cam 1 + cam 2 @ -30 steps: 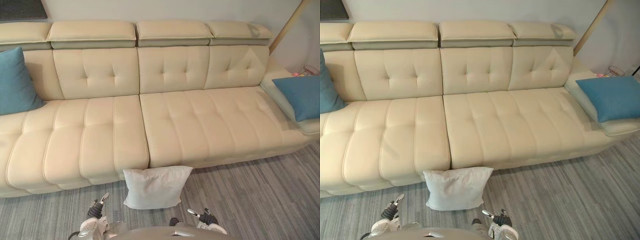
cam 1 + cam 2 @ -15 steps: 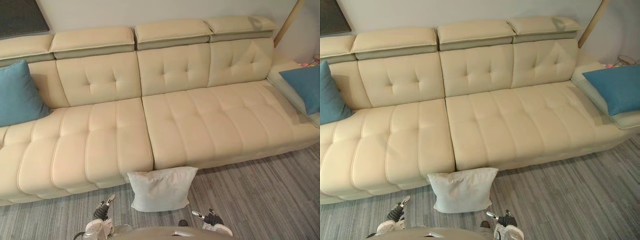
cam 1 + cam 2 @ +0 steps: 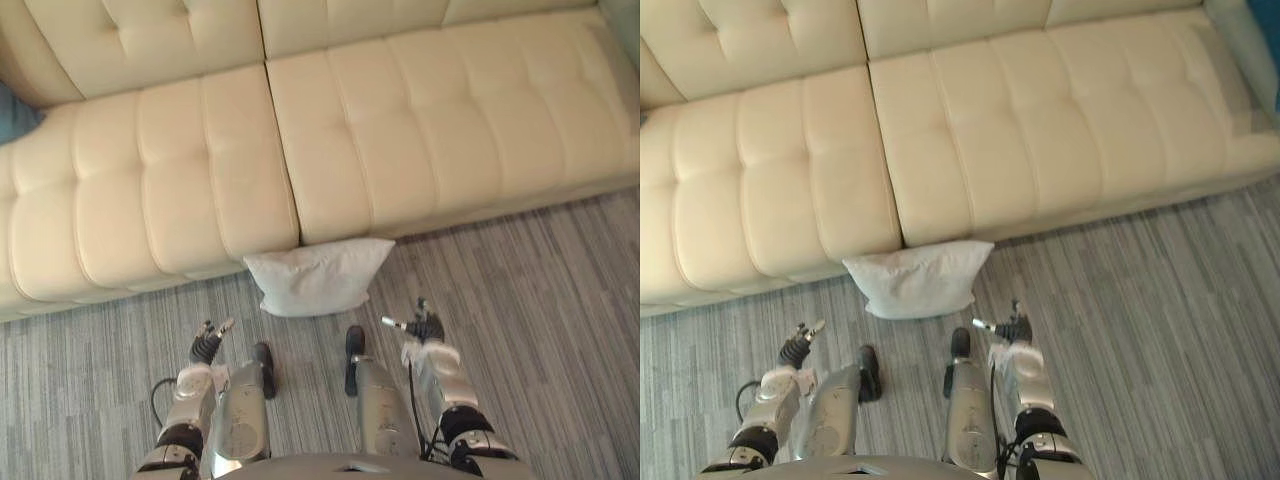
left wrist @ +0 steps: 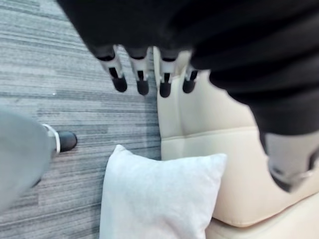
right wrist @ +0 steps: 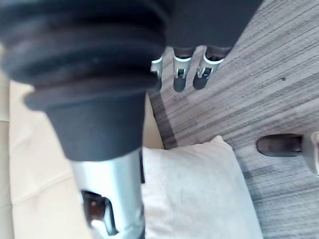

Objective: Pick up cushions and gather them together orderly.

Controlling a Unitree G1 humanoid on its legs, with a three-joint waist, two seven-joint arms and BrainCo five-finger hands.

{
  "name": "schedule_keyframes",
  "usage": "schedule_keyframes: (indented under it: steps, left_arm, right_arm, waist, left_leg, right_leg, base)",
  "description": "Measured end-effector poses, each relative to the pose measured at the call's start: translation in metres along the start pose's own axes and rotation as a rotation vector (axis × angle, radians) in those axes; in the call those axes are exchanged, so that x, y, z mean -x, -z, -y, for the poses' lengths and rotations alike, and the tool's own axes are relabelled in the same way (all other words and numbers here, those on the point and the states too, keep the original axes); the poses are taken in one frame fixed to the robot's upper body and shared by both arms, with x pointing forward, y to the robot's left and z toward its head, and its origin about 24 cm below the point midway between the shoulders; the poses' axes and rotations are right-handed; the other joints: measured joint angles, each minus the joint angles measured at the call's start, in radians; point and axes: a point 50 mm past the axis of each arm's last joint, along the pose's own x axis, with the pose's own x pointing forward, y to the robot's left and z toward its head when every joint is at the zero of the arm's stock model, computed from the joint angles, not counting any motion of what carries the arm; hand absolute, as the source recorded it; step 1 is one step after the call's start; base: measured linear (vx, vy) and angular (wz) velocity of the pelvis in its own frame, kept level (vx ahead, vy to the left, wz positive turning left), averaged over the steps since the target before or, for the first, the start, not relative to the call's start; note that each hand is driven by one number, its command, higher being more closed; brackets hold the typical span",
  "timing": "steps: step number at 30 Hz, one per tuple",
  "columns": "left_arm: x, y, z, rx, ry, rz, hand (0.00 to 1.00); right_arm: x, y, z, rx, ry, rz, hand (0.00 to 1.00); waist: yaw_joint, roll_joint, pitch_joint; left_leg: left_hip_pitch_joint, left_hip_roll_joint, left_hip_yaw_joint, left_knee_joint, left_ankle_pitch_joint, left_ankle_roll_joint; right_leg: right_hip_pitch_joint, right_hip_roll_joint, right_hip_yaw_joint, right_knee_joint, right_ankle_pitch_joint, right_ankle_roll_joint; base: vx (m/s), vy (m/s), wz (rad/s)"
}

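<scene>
- The left hand (image 3: 207,340) and right hand (image 3: 420,328) hang above the floor (image 3: 540,300), fingers straight, holding nothing.
- The white cushion (image 3: 318,277) sits on the floor against the sofa (image 3: 200,170) front — one o'clock from the left hand, eleven from the right.
- My judgement: reach in from both sides, press its edges evenly, and lift straight — soft filling may sag.

You had bright, even light across the sofa (image 3: 200,150); a soft shadow lay along its front edge on the floor (image 3: 520,300), beside the white cushion (image 3: 318,278)
</scene>
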Motion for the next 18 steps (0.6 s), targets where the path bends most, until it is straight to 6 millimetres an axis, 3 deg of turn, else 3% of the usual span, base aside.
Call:
schedule_keyframes:
  steps: [5,6,11,14,18]
  left_arm:
    - [-0.010,-0.032,0.009,0.029,0.006,0.090,0.00]
    - [-0.013,-0.049,0.014,0.037,0.016,0.143,0.00]
    - [-0.020,-0.100,0.019,0.086,0.019,0.288,0.00]
    - [-0.022,-0.147,0.013,0.147,-0.006,0.426,0.00]
    - [-0.015,-0.195,0.003,0.181,-0.021,0.583,0.00]
  right_arm:
    - [-0.015,-0.051,-0.006,-0.051,0.016,0.159,0.00]
    - [-0.020,-0.072,-0.006,-0.065,0.027,0.222,0.00]
    - [-0.025,-0.132,-0.007,-0.110,0.057,0.411,0.00]
    - [-0.026,-0.181,-0.008,-0.137,0.060,0.553,0.00]
    - [-0.019,-0.235,-0.011,-0.185,0.056,0.702,0.00]
  waist:
    - [-0.001,0.002,0.049]
    - [0.000,0.005,0.081]
    - [0.001,0.006,0.131]
    - [0.015,0.006,0.165]
    - [0.026,0.005,0.187]
  left_leg:
    - [-0.183,0.037,0.006,0.105,-0.013,0.001]
    - [-0.240,0.048,-0.001,0.132,-0.015,0.005]
    - [-0.418,0.072,-0.033,0.209,-0.005,-0.002]
    - [-0.560,0.084,-0.058,0.299,-0.007,0.001]
    - [-0.733,0.101,-0.084,0.426,-0.027,0.008]
  right_leg:
    - [-0.190,0.012,0.019,0.082,0.001,-0.011]
    - [-0.243,0.018,0.018,0.099,0.007,-0.018]
    - [-0.403,0.028,0.004,0.166,0.020,-0.026]
    - [-0.540,0.027,-0.001,0.266,0.000,-0.040]
    - [-0.712,0.025,-0.001,0.398,-0.031,-0.043]
  base:
    - [-0.15,-0.061,-0.13]
    - [-0.15,-0.075,-0.06]
    - [-0.09,-0.043,0.03]
    - [-0.07,-0.023,0.14]
    - [-0.08,-0.034,0.10]
